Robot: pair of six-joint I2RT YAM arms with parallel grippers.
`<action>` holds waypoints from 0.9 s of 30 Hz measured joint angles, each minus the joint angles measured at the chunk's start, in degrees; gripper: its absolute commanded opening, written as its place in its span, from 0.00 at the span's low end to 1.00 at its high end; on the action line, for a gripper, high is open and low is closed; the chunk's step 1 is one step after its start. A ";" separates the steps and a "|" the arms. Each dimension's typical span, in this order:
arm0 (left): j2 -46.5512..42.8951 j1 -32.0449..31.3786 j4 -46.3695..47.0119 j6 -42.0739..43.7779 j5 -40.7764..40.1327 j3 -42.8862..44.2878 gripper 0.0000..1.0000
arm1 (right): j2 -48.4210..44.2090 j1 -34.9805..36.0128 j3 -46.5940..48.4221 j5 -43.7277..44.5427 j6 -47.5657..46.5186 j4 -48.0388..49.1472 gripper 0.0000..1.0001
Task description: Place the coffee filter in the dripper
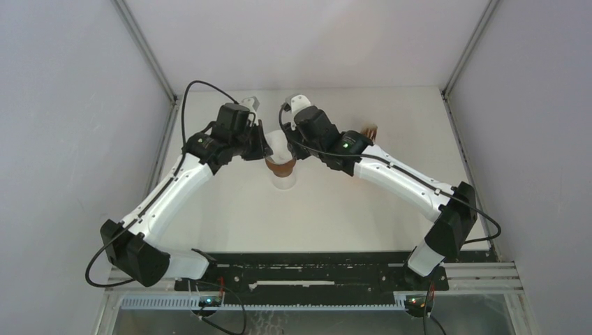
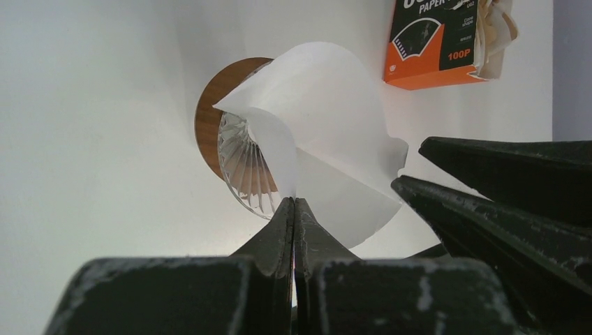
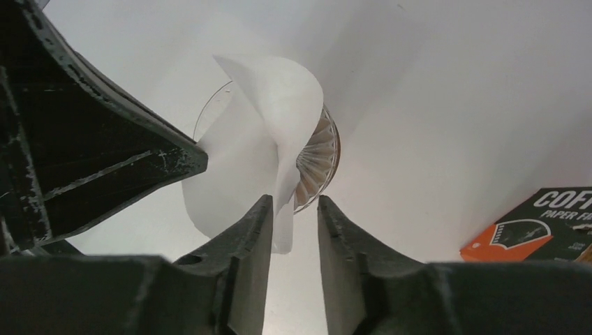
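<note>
While both arms reach in toward mid-frame in the top view, the left gripper point(image 1: 266, 149) and right gripper point(image 1: 292, 145) sit close on either side of the coffee filter point(image 1: 279, 145), w/ the dripper point(image 1: 281, 166) just below it in the pic. The dripper reads as a brown ring there, w/ something pale at its lower edge; can't tell what.

Left wrist view: left gripper point(image 2: 294, 206), bottom center, is fully closed, tips pinching one edge of the coffee filter point(image 2: 328, 118). Paper fans up & right from the pinch, partly opened into a cone, one flap curling left. Behind it, center-left, the dripper point(image 2: 209, 118) shows a wood-brown collar and a clear ribbed wall. Right gripper's dark fingers come in from the right edge, at the paper's right rim. An orange box point(image 2: 426, 52) lies upper right on the white table point(image 2: 84, 139), well apart from the dripper.

Right wrist view: right gripper point(image 3: 294, 204) is parted a little, narrow gap btwn the tips. The coffee filter point(image 3: 279, 112) hangs its lower edge in that gap, prob. not clamped, though contact w/ the finger on the frame's left is hard to judge. Dripper point(image 3: 317, 160) ribs peek out right of the paper. Orange box point(image 3: 534, 230) at lower right.

Filter sits over the dripper's mouth; can't tell if its tip is seated inside.
</note>
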 measured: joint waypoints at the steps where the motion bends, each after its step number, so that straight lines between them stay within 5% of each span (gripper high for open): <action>1: 0.15 0.00 0.00 0.02 0.00 0.11 0.00 | -0.02 -0.15 0.00 -0.59 0.13 0.13 0.45; 5: 0.61 0.00 0.00 0.02 -0.04 0.15 0.00 | -0.44 -0.96 0.00 -2.25 0.59 0.44 0.52; 27: 0.48 0.00 -0.02 0.04 -0.11 0.09 0.00 | 9.64 -3.93 6.08 -4.15 0.79 0.90 0.55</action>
